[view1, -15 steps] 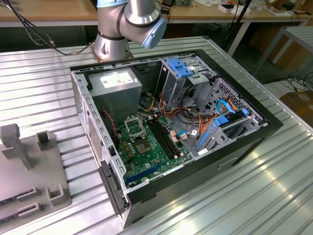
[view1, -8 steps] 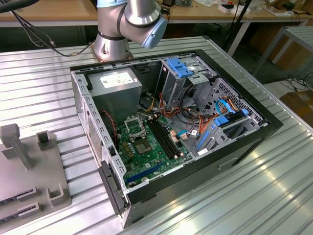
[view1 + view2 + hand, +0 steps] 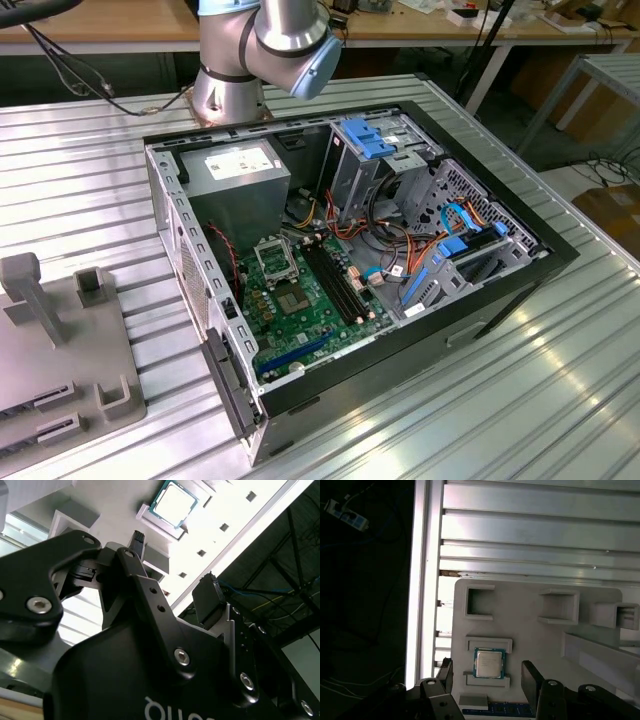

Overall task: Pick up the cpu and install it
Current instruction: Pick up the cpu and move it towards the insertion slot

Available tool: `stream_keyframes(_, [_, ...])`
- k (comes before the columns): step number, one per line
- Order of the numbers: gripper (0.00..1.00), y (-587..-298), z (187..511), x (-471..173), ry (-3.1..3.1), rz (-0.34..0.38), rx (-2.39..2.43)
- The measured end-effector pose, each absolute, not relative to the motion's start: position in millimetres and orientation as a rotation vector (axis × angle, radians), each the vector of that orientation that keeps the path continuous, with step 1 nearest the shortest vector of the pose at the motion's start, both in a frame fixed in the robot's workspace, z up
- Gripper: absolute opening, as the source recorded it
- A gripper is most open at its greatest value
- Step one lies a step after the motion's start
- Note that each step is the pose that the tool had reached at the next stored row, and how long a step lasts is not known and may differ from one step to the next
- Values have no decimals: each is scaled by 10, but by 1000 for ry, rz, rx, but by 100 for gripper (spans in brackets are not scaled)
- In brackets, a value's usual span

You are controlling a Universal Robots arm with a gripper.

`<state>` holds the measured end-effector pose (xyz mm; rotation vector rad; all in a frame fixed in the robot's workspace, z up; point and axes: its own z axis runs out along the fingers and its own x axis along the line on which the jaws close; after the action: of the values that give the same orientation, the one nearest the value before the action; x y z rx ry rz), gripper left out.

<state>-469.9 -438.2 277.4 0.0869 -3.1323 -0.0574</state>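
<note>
The black two-fingered end effector [image 3: 487, 672] hangs open and empty above the pale grey moulded fixture tray [image 3: 530, 640]. Its fingers [image 3: 531, 680] are spread to either side of the cpu [image 3: 489, 663], a small flat square chip with a silver-grey metal top, seated in the tray between two raised lips. To my eye, the grasp wants the fingers centred on the cpu's two free edges, clear of those lips. They should come straight down, then squeeze lightly enough to keep it level. The first wrist view gives that alignment from above; the second wrist view looks along the fingers at the cpu [image 3: 175, 504]. The exterior view adds the open black computer case [image 3: 450, 325] on the ribbed aluminium counter [image 3: 520, 410], its hollow silver socket frame [image 3: 275, 258] well apart from the tray
</note>
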Motion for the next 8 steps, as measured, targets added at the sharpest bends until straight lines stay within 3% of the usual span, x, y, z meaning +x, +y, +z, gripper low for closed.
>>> stream_keyframes(8, [66, -4386, 2720, -4700, -3132, -53, 87])
